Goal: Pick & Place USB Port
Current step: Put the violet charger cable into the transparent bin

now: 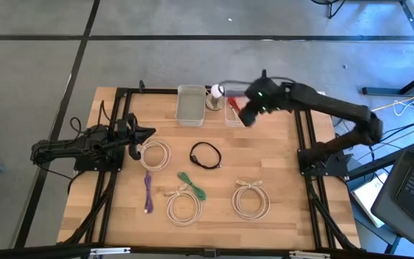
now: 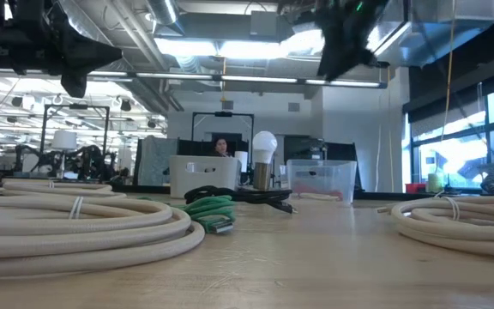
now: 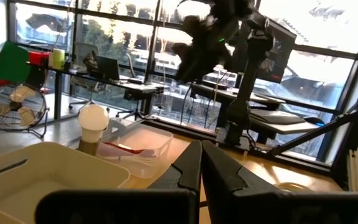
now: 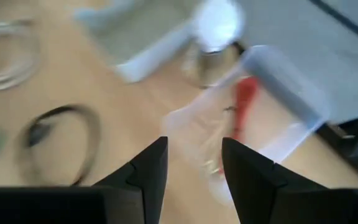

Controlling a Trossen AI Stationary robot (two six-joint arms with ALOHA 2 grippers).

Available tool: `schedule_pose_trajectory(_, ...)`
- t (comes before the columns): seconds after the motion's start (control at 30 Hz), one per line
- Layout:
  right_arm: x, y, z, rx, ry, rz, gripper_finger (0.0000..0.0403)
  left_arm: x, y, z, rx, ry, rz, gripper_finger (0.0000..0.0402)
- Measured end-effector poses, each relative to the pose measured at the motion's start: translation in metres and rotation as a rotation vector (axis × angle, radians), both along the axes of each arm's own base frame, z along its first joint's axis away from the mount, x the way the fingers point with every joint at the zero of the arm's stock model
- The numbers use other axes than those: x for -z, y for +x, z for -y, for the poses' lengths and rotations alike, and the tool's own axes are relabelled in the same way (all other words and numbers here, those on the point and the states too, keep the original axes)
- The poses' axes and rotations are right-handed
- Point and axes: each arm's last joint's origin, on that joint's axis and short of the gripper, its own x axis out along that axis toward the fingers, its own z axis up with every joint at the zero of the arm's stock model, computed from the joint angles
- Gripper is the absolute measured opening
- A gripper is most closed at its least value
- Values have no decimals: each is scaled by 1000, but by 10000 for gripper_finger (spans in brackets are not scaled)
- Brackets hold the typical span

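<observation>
A red cable point(image 4: 244, 102), the USB one as far as I can tell, lies inside the clear bin point(image 4: 291, 87) at the table's far edge. It is also seen in the left wrist view point(image 3: 120, 147). My right gripper point(image 4: 194, 146) hangs high above that bin point(image 1: 228, 119), tipped downward. It is open, with nothing between its fingers. My left gripper point(image 1: 149, 133) waits at the table's left side, pointing level, with its fingers point(image 3: 202, 149) shut on nothing.
A white bin point(image 1: 190, 104) and a light bulb point(image 1: 216, 91) stand beside the clear bin. On the table lie a black coiled cable point(image 1: 205, 155), a green cable point(image 1: 191, 185), a purple cable point(image 1: 148, 191) and three white coils point(image 1: 155, 153) point(image 1: 184, 205) point(image 1: 251, 199).
</observation>
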Motion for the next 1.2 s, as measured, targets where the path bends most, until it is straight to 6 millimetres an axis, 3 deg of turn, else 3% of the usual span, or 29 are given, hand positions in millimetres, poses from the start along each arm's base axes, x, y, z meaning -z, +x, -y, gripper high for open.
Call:
schedule_pose_trajectory(0.17,-16,-16,-58,-160,91,35,153,0,1,3,106,-17,6,4)
schedule_pose_trajectory(0.27,-17,-20,-89,-215,88,13,153,1,1,7,256,-103,4,4)
schedule_pose_trajectory(0.4,-16,-22,-120,-238,5,5,153,10,1,14,526,-387,-86,4)
schedule_pose_trajectory(0.5,-14,-23,-134,-241,-100,-6,153,20,0,20,593,-651,-218,4)
schedule_pose_trajectory(0.67,-9,-28,-141,-183,-233,-60,153,14,-3,28,507,-828,-381,3)
schedule_pose_trajectory(0.9,-4,-44,-134,-60,-327,-193,153,-22,9,48,434,-802,-511,3)
schedule_pose_trajectory(1.07,-3,-50,-131,-13,-394,-231,153,-47,27,74,357,-801,-726,3)
schedule_pose_trajectory(1.2,-4,-50,-130,3,-437,-223,153,-48,47,102,264,-871,-889,3)
